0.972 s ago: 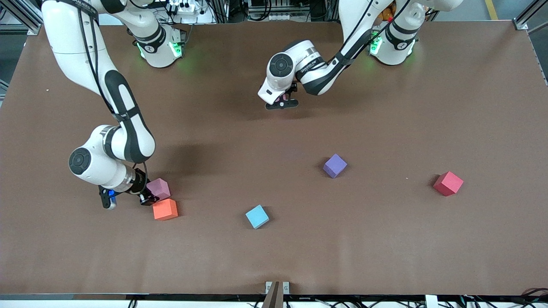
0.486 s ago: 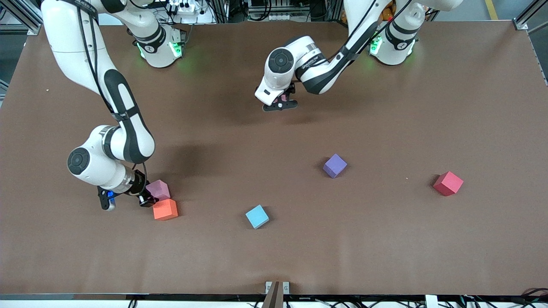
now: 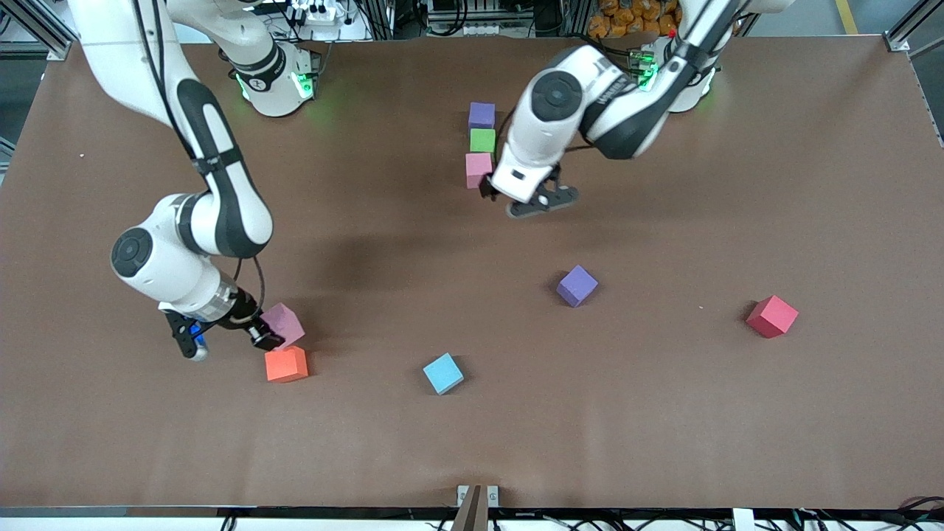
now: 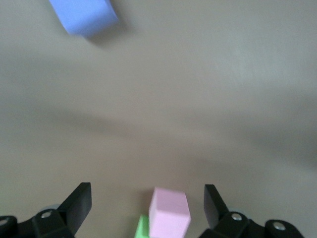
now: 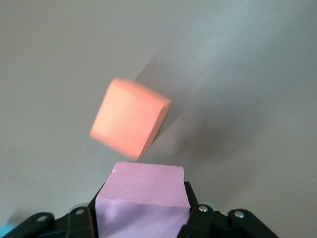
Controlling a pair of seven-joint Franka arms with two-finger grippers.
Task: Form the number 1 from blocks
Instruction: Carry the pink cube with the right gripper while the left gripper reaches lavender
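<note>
Three blocks form a straight column near the robots' bases: purple (image 3: pixel 481 115), green (image 3: pixel 482 140), then light pink (image 3: pixel 478 169) nearest the front camera. My left gripper (image 3: pixel 527 199) hangs open and empty over the table just beside that pink block. In the left wrist view its gripper (image 4: pixel 147 198) frames the pink block (image 4: pixel 169 218) and the green one (image 4: pixel 142 227). A second purple block (image 3: pixel 577 285) lies alone mid-table. My right gripper (image 3: pixel 274 333) is shut on the other pink block (image 3: pixel 280 323), tilted, well above the table; the pink block (image 5: pixel 141 198) fills the jaws.
An orange cube (image 3: pixel 286 364) sits right beside the held pink block, nearer the front camera, and shows as the orange cube (image 5: pixel 130 118) in the right wrist view. A light-blue cube (image 3: pixel 442 373) lies mid-table. A red cube (image 3: pixel 772 316) lies toward the left arm's end.
The left arm has pulled back from the column, uncovering its three blocks, with the gripper still open. The right gripper has closed on the pink block and tipped it up slightly.
</note>
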